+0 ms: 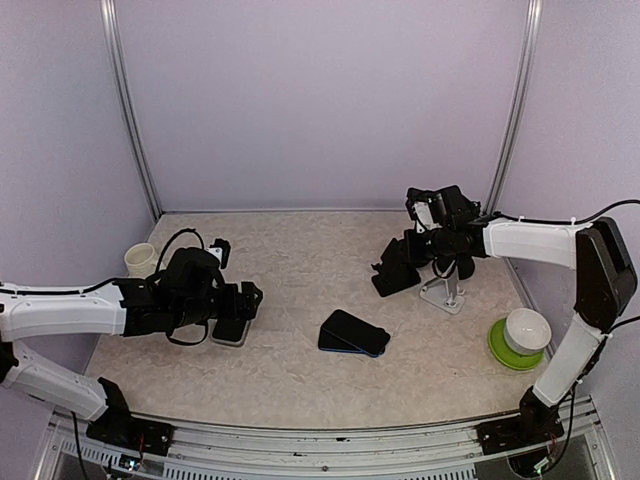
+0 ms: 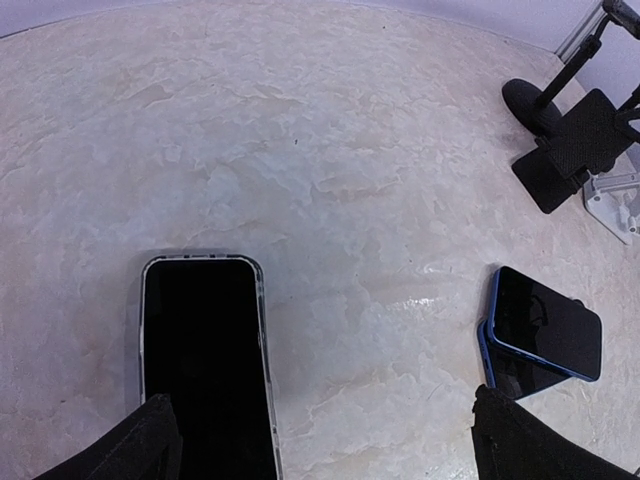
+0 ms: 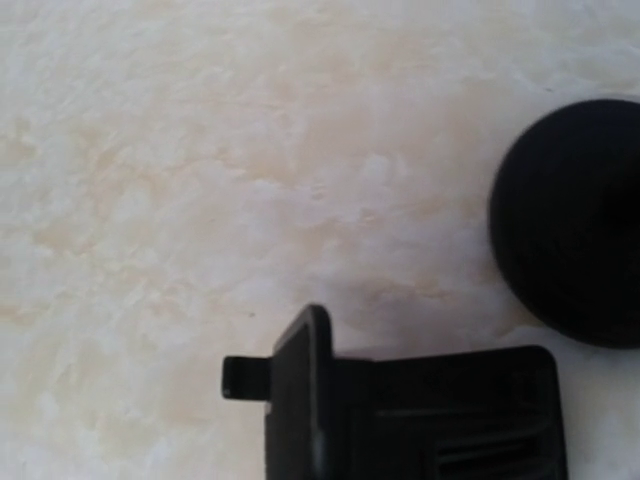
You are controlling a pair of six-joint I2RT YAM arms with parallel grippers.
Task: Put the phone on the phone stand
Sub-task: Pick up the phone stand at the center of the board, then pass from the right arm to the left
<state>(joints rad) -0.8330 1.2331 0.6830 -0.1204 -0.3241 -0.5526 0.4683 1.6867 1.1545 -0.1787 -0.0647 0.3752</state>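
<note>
Phone (image 2: 205, 360) flat on the table (image 2: 350, 150) beneath the left gripper (image 2: 322, 400).
Fingers (image 2: 130, 445) spread wide above it; a blue phone (image 2: 545, 335) lies nearby. Right gripper (image 1: 412, 252) sits at the black phone stand (image 1: 395, 278), closed on it.

left wrist: clear-cased phone (image 2: 205, 360) running off the picture's lower edge | white base plate (image 2: 615, 205) getting clipped at right | right wrist: everything blurring, stand cradle (image 3: 420, 410) getting cut off below, round base (image 3: 575, 220) at right
</note>
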